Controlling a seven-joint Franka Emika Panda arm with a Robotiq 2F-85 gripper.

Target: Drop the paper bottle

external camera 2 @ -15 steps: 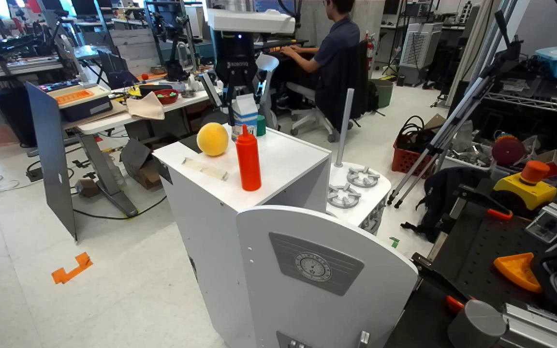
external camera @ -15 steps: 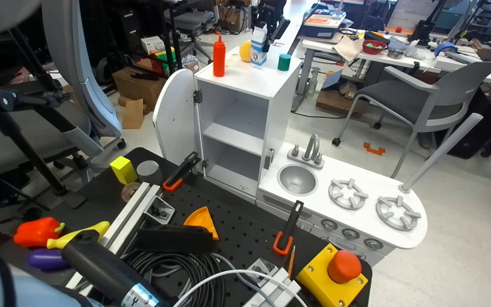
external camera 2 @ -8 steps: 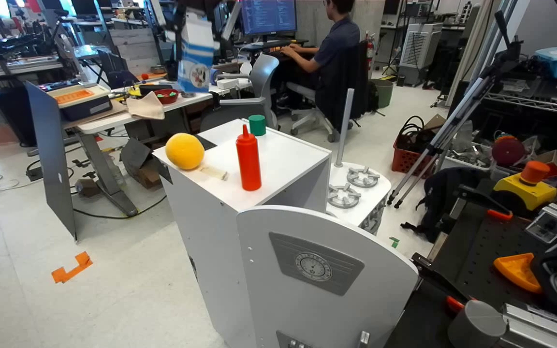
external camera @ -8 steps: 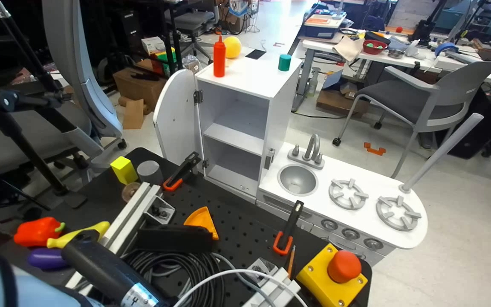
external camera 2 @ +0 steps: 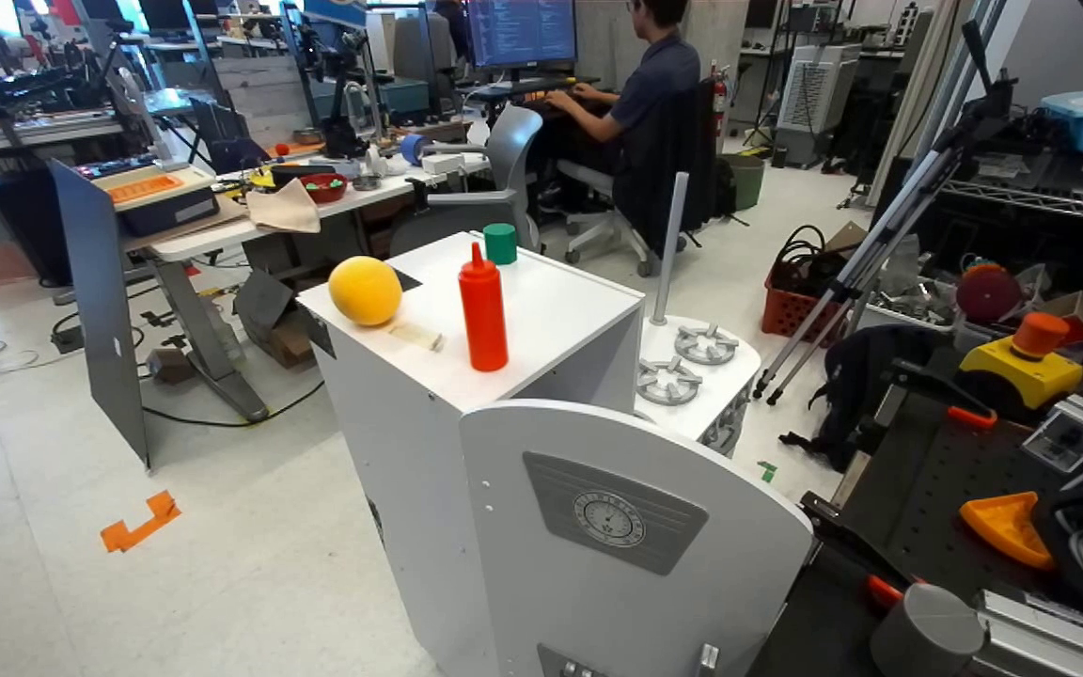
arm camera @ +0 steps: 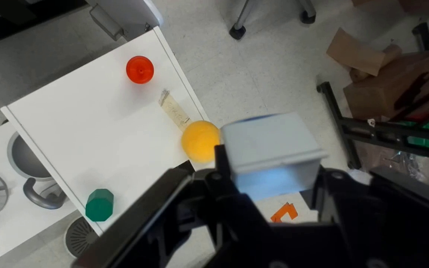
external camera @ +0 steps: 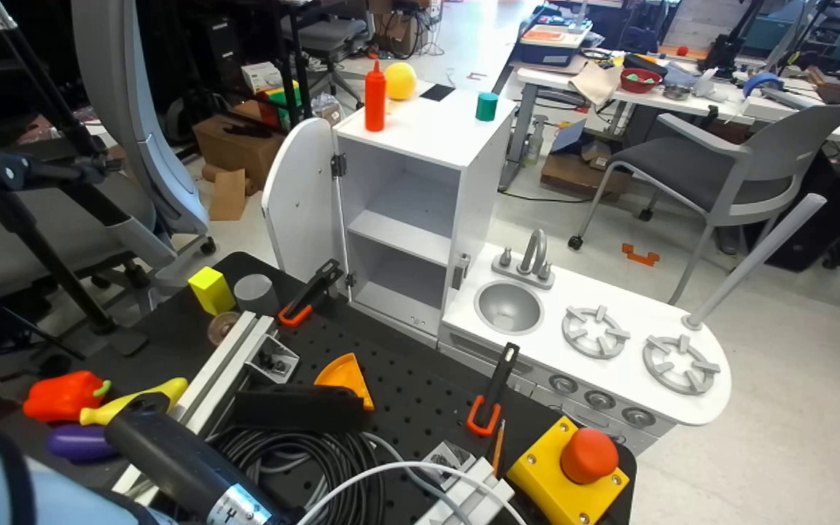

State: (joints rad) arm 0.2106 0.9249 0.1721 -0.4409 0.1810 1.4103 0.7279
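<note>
The paper bottle, a whitish carton with pale blue marks, fills the middle of the wrist view (arm camera: 270, 141). My gripper (arm camera: 268, 169) has a black finger on each side of it and is shut on it, high above the white cabinet top. The carton's far end and lower faces are hidden. In an exterior view only its blue bottom edge (external camera 2: 335, 11) shows at the top border. My gripper is out of frame in both exterior views.
The white cabinet top (external camera: 427, 135) bears an orange-red squeeze bottle (external camera 2: 483, 315), a yellow ball (external camera 2: 365, 291) close to its edge and a green cylinder (external camera 2: 500, 244). The cabinet door (external camera 2: 635, 527) stands open. A sink (external camera: 509, 306) and burners (external camera: 596, 332) lie beside it.
My gripper has lifted the carton off the cabinet top, up and nearly out of the exterior views. The yellow ball has rolled toward the cabinet's edge, then slightly back.
</note>
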